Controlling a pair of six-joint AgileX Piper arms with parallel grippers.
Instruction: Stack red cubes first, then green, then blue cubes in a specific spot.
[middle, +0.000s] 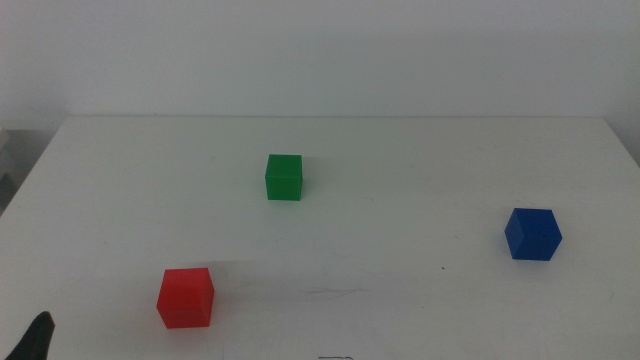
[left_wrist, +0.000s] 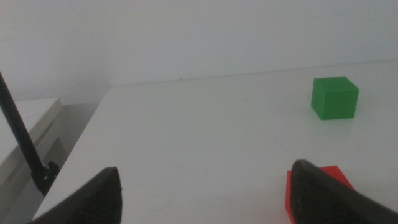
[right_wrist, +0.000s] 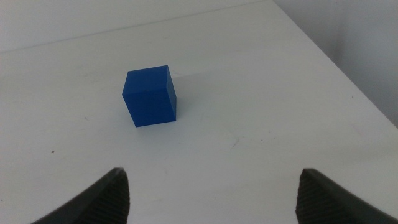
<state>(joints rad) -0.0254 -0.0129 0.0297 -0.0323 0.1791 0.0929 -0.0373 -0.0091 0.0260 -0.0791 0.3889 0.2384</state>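
Observation:
The red cube (middle: 186, 297) sits on the white table near the front left. The green cube (middle: 284, 177) sits near the table's middle. The blue cube (middle: 531, 234) sits at the right. My left gripper (left_wrist: 205, 193) is open and empty, raised at the front left corner; only a dark tip (middle: 35, 338) shows in the middle view. The red cube (left_wrist: 311, 186) lies just beyond one of its jaws, and the green cube (left_wrist: 335, 98) is farther off. My right gripper (right_wrist: 211, 196) is open and empty, out of the middle view, with the blue cube (right_wrist: 149, 96) ahead of it.
The white table (middle: 400, 150) ends at a white wall behind. Its left edge (left_wrist: 81, 134) drops to a grey ledge and a thin black rod (left_wrist: 25, 143). The table's right edge (right_wrist: 348, 81) shows in the right wrist view.

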